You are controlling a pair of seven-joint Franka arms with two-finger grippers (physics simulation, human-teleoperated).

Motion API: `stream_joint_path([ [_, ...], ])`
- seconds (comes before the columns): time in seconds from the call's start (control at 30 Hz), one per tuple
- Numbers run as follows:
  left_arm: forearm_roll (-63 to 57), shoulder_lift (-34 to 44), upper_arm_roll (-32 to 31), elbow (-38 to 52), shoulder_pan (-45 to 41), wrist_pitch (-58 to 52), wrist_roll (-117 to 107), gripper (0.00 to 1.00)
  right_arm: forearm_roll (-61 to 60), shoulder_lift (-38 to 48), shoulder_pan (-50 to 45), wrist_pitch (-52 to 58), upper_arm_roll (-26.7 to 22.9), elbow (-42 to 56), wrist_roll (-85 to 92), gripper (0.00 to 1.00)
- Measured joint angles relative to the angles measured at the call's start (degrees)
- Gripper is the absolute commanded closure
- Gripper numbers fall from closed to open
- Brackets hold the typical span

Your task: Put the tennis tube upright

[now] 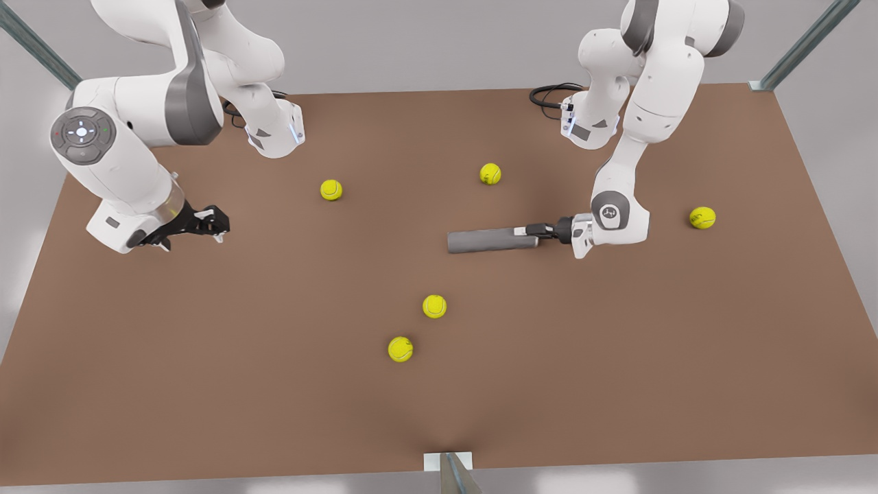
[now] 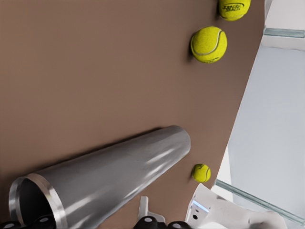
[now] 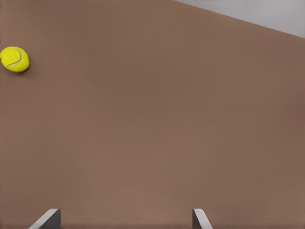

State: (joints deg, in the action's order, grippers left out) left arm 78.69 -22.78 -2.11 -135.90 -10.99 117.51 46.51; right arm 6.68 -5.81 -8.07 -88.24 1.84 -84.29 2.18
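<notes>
- Dark grey and metallic, the tennis tube [image 1: 490,240] is seen lying flat on the brown table [image 1: 274,384], right of centre in the front view, its length running toward the front view's left.
- Its silvery rimmed open end [image 2: 33,202] is cut off at the edge of the left wrist view, and the inside is in shadow.
- The left gripper [image 1: 538,231] is found at that rimmed end, on the front view's right; its fingers are clamped on the tube's end, though the contact itself is hard to make out.
- The right gripper [image 1: 218,230] is held above the table at the front view's left, well apart from the tube; its fingertips [image 3: 47,219] are spread wide with nothing between them, and that arm waits.
- Five yellow-green tennis balls [image 1: 434,306] are counted on the table, scattered around the tube, none touching it.
</notes>
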Motion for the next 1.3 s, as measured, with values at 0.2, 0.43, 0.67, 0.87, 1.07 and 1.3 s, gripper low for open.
stream_joint_path([
  [0.2, -0.01, 0.01, 0.00, 0.54, 0.00, -0.93, -0.02, 0.53, 0.00, -0.08, 0.24, 0.00, -0.05, 0.09, 0.01, 0.00],
  [0.43, -0.04, 0.10, -0.01, 0.98, 0.08, -2.98, 0.15, 0.55, 0.00, -0.08, 0.17, 0.00, 0.01, 0.09, -0.07, 0.00],
  [0.67, -0.27, 0.27, 0.00, 1.77, 0.17, -4.43, 0.16, 0.61, -0.09, -0.34, 0.08, -0.09, 0.00, 0.26, -0.07, 0.00],
  [0.87, -0.42, 0.43, -0.32, 2.02, 0.16, -4.86, 0.25, 0.67, 0.00, -0.34, 0.30, -0.09, 0.00, 0.26, -0.07, 0.00],
  [1.07, -0.64, 1.06, -0.44, 2.28, 0.18, -5.00, 0.48, 0.68, -0.08, -0.34, 0.31, -0.09, -0.07, 0.26, -0.07, 0.00],
  [1.3, -0.61, 1.66, -0.79, 3.09, 0.18, -5.62, 0.42, 0.69, -0.05, -0.34, 0.41, -0.09, -0.03, 0.26, -0.07, 0.00],
])
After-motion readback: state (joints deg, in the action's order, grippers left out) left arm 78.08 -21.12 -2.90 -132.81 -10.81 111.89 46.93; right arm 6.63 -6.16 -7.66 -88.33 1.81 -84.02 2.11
